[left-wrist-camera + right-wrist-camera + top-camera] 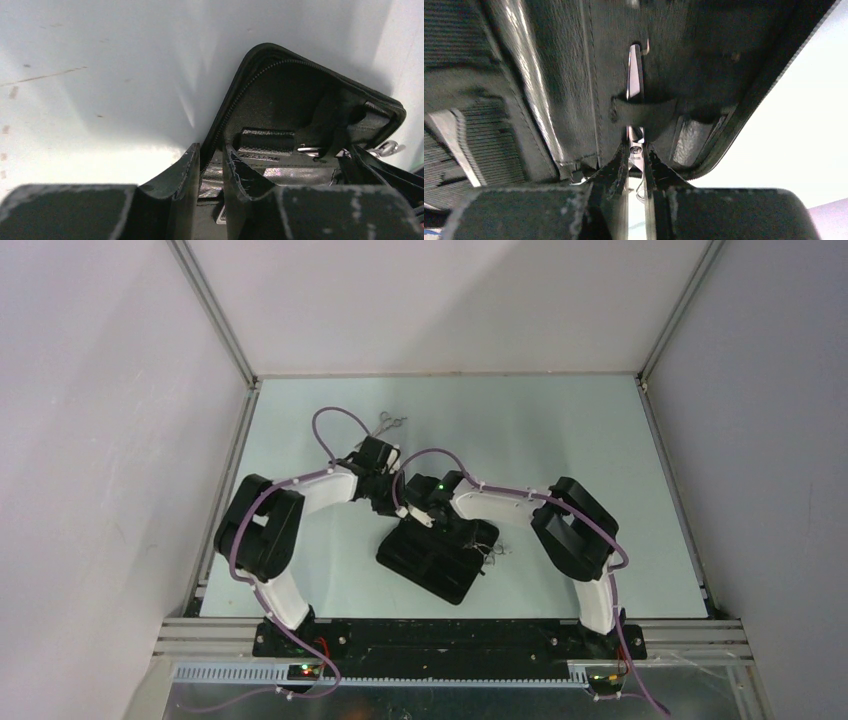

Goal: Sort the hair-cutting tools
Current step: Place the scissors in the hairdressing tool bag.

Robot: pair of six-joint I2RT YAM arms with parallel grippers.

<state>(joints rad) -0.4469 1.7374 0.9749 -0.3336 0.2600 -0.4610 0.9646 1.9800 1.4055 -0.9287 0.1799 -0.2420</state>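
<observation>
The black zip case (pixel 432 562) lies open in the middle of the table. My right gripper (pixel 636 150) is shut on a pair of silver scissors (pixel 635 70). Their blades lie under an elastic strap (pixel 644 112) inside the case, and their ring handles stick out over the case's right edge (pixel 490 550). My left gripper (pixel 211 147) is closing on the case's zip rim (pixel 235 85) at its far corner. A second pair of silver scissors (pixel 390 422) lies loose on the table beyond the left arm. Ribbed black comb teeth (pixel 494 145) show inside the case.
Both wrists meet over the case's far corner (pixel 410 505), close together. Grey walls and metal rails (pixel 225 480) bound the pale table (pixel 580 440) on three sides.
</observation>
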